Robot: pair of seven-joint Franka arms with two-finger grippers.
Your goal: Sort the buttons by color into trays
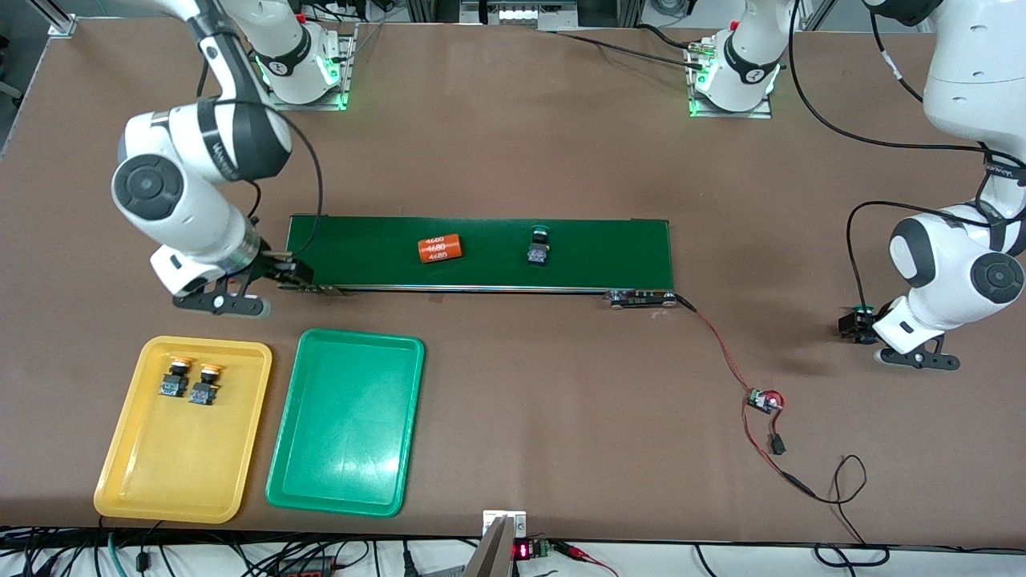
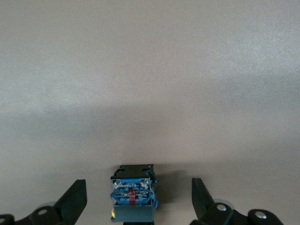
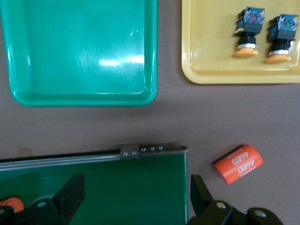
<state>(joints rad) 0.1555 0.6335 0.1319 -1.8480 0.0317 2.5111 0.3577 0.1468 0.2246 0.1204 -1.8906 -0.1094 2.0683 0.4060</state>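
- The green button point(image 2: 133, 194) you are after lies on the brown surface point(image 1: 561, 144) at the left arm's end, well apart from both trays.
- It sits squarely between the fingers point(image 2: 75, 201) of the left gripper point(image 2: 138, 183), which are spread wide with a gap on each side of it. Nothing is clasped yet.
- Its long axis runs across the line between the fingers, so I judge that closing would take it by the body's sides.
- The left wrist view shows you only the bluish base end. The front view shows the green cap, which tells you the colour.
- A second green button point(image 1: 539, 244) lies on the conveyor belt point(image 1: 609, 256), cap end farther from the front camera, near an orange 4680 cylinder point(image 1: 441, 248).
- The right gripper point(image 3: 136, 178) hovers over the belt's end nearest the trays, fingers wide apart and holding nothing. It is the arm closer to that button.
- The right wrist view shows another orange 4680 cylinder point(image 3: 238, 164) on the surface just off the belt's end. The front view hides it under the arm.
- The green tray point(image 1: 280, 449) is empty. The yellow tray point(image 1: 128, 473) beside it holds two yellow buttons point(image 1: 175, 377) side by side.
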